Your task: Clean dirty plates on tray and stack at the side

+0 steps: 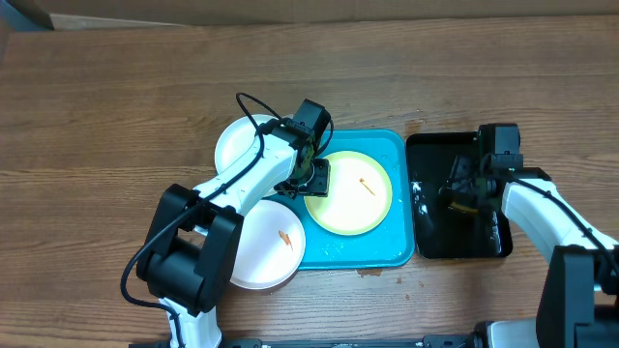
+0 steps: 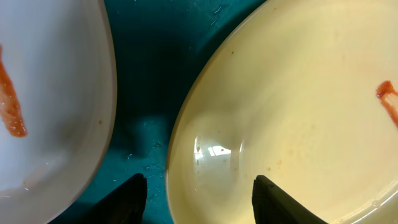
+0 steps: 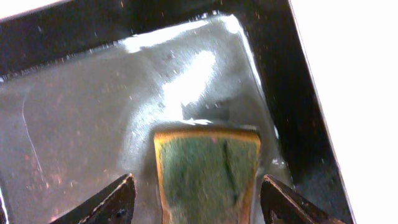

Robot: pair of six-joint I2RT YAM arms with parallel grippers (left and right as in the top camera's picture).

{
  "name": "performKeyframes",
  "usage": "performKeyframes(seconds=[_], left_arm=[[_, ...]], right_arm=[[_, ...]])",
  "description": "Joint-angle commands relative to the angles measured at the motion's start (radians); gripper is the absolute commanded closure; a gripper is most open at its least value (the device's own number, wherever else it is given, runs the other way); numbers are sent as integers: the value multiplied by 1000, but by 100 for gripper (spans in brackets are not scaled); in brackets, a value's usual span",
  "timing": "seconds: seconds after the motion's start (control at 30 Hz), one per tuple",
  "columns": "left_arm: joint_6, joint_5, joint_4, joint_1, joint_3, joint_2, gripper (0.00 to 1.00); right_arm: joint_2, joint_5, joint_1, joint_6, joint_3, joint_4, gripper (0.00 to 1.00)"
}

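The left arm (image 1: 242, 184) rises from its dark base at the near left and reaches forward and to the right, its white forearm angled toward the middle and its wrist tipped downward. The left gripper (image 1: 311, 179) (image 2: 200, 193) points down with its two dark fingers (image 2: 130, 196) parted. The right arm (image 1: 546, 208) comes in from the near right corner, forearm slanting forward and leftward, wrist bent down. The right gripper (image 1: 462, 193) (image 3: 198, 193) hangs low, its fingers (image 3: 118, 199) spread wide.
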Motion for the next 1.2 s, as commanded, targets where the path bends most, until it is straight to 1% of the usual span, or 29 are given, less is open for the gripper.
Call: performKeyframes(seconds=[0.0, 0.2, 0.27, 0.63, 0.7, 0.73, 0.77, 0.8, 0.87, 1.0, 1.07, 1.1, 1.17], left_arm=[[1, 11, 1, -2, 23, 18, 44], [1, 11, 0, -2, 23, 18, 44], [1, 11, 0, -2, 23, 18, 44], [1, 11, 0, -2, 23, 18, 43], [1, 11, 0, -2, 23, 18, 43], [1, 11, 0, -2, 23, 18, 43], [1, 11, 1, -2, 23, 18, 43], [1, 11, 0, -2, 23, 18, 43], [1, 11, 0, -2, 23, 18, 43], [1, 12, -2, -2, 23, 18, 45], [1, 12, -5, -2, 23, 18, 44], [1, 13, -8, -3, 23, 18, 44], [1, 13, -11, -3, 23, 18, 44]], right_arm=[[51, 18, -3, -2, 3, 29, 34], [122, 18, -3, -2, 3, 112, 35], [119, 18, -3, -2, 9, 117, 38], [111, 18, -3, -3, 39, 114, 39], [111, 16, -3, -3, 39, 113, 47], [111, 16, -3, -3, 39, 113, 63], [111, 13, -3, -3, 39, 113, 86], [111, 13, -3, -3, 40, 113, 96], [111, -7, -3, -14, 48, 111, 96], [84, -122, -2, -29, 74, 71, 96], [63, -139, -2, -27, 82, 35, 76], [51, -139, -2, -25, 84, 12, 70], [29, -138, -3, -26, 85, -27, 63]])
